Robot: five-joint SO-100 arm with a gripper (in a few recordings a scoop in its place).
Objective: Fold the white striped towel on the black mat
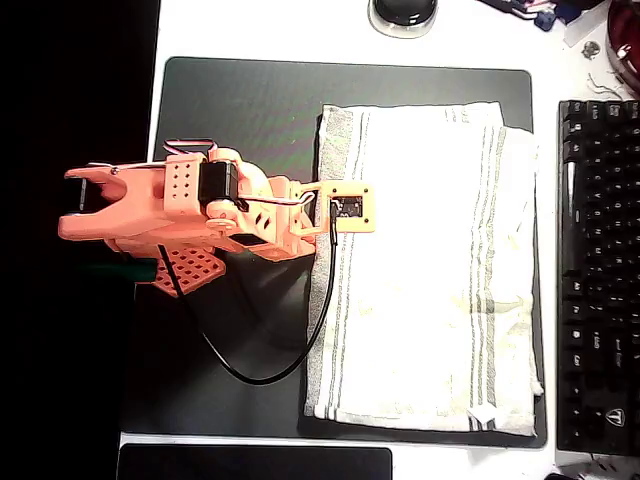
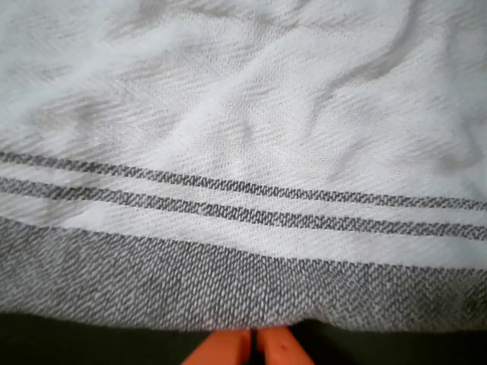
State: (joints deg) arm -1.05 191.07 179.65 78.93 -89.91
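Note:
The white striped towel (image 1: pixel 430 270) lies spread flat on the right half of the black mat (image 1: pixel 250 110), its long sides running up and down the overhead view. My orange arm (image 1: pixel 190 215) reaches in from the left, its wrist camera block (image 1: pixel 348 207) over the towel's left hem. In the wrist view the towel's (image 2: pixel 251 152) grey hem and thin stripes run across, slightly wrinkled. My gripper (image 2: pixel 255 346) sits at the bottom edge, its two orange fingertips (image 2: pixel 221 350) pressed together just short of the hem, over the dark mat (image 2: pixel 76 342). Nothing shows between them.
A black keyboard (image 1: pixel 600 280) lies along the right edge, close to the towel. A dark round device (image 1: pixel 403 12) sits beyond the mat at the top. A dark slab (image 1: pixel 255 463) lies below the mat. A black cable (image 1: pixel 260 378) loops over the mat's left part.

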